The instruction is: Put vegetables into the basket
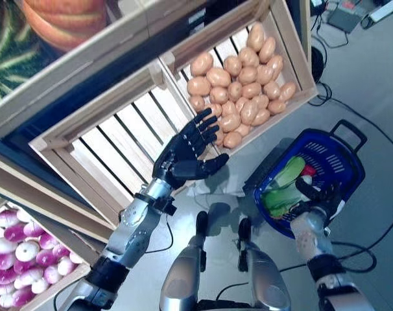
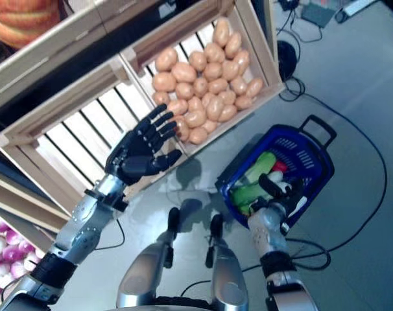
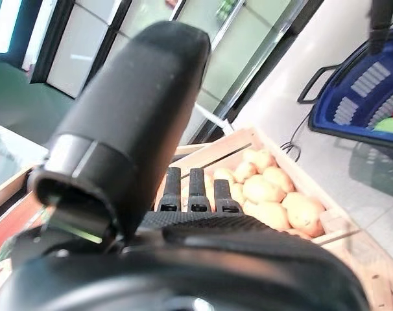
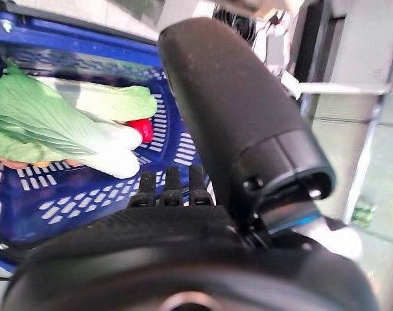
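Observation:
The blue plastic basket (image 1: 342, 155) stands on the floor at the right. In it lie green leafy vegetables (image 1: 284, 184) and a small red vegetable (image 4: 142, 128). My right hand (image 1: 320, 194) is moving at the basket's near rim with its fingers straight; it also shows in the right wrist view (image 4: 235, 123). My left hand (image 1: 187, 152) is open and empty, held in the air at the front edge of the wooden crate of potatoes (image 1: 238, 91), its fingertips close to the nearest potatoes. Its fingers (image 3: 191, 189) point at the potatoes (image 3: 274, 194) in the left wrist view.
A wooden stand of slatted crates (image 1: 112, 139) runs from the upper right to the lower left. Another crate (image 1: 28, 256) sits at the lower left. Cables (image 1: 365, 123) lie on the grey floor beyond the basket.

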You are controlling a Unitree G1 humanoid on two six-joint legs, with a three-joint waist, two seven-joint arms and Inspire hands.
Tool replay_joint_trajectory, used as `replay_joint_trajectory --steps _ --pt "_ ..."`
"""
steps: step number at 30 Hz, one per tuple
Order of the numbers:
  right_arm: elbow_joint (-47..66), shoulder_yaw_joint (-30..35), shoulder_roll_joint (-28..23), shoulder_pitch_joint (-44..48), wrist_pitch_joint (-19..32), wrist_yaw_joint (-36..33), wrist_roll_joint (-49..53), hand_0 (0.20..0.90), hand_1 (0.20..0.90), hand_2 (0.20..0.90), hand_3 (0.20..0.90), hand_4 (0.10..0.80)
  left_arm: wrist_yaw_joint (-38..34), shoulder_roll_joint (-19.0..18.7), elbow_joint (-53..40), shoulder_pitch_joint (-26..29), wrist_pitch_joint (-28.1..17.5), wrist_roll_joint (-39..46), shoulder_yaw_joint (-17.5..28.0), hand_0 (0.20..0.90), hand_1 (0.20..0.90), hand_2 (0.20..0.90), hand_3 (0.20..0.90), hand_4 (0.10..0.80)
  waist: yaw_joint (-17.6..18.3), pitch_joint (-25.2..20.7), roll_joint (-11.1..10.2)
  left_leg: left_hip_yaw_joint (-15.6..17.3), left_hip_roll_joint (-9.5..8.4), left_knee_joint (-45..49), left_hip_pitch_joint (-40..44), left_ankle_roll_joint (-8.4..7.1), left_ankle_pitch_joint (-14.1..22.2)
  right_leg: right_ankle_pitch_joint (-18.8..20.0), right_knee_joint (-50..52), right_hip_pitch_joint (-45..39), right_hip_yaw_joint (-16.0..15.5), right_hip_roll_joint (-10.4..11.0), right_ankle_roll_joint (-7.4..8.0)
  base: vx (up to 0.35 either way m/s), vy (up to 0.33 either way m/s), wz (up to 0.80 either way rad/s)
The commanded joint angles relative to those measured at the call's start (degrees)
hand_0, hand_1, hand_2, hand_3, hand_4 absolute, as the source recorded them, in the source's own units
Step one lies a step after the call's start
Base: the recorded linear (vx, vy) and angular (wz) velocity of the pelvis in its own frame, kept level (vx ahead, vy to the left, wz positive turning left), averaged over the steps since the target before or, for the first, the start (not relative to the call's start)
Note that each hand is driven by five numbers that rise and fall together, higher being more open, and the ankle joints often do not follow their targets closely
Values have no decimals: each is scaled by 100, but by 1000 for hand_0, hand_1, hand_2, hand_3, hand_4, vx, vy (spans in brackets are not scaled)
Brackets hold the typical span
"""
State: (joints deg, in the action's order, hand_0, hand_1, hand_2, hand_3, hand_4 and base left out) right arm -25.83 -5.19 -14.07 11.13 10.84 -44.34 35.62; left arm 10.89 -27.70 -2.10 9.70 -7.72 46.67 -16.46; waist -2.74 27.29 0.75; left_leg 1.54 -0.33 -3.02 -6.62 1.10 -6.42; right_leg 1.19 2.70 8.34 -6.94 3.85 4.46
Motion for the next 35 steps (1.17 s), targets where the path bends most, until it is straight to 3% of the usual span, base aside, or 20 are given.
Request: replay_joint_trajectory --steps 1,7,18,28,35 --pt "499 -151 -311 -530 40 755 -959 900 900 900 900 800 615 250 -303 -380 191 -119 87 900 900 900 900 800 195 -1381 2 197 -3 98 -22 -243 457 330 -303 -105 -29 225 235 147 121 -7" --pt "663 -549 -442 -977 -401 1834 -1382 900 900 900 900 800 1115 148 431 -746 532 -600 -327 900 900 900 900 800 348 -1710 -63 328 8 162 272 -202 608 305 -306 -324 16 291 321 118 95 -4" --pt "9 -1561 -730 -1247 -953 3466 -2552 900 900 900 900 800 697 158 2583 -825 457 -1810 -805 900 900 900 900 800 467 -1980 -169 459 9 215 780 -166 884 170 -353 -801 42 289 371 78 50 -12" --pt "-2546 -1630 -299 -1086 -1261 3723 -2554 900 900 900 900 800 11 734 5450 -685 368 -3622 -686 900 900 900 900 800 396 -2036 -222 473 -3 269 1026 -139 1010 73 -367 -1091 -57 304 355 28 0 -6" --pt "-3695 -1428 -24 -1028 -1496 3818 -2591 900 900 900 900 800 -362 1053 6648 -714 662 -4022 -575 900 900 900 900 800 375 -2021 -177 443 -5 263 1162 -116 1055 9 -363 -1234 -64 296 320 21 5 -1"
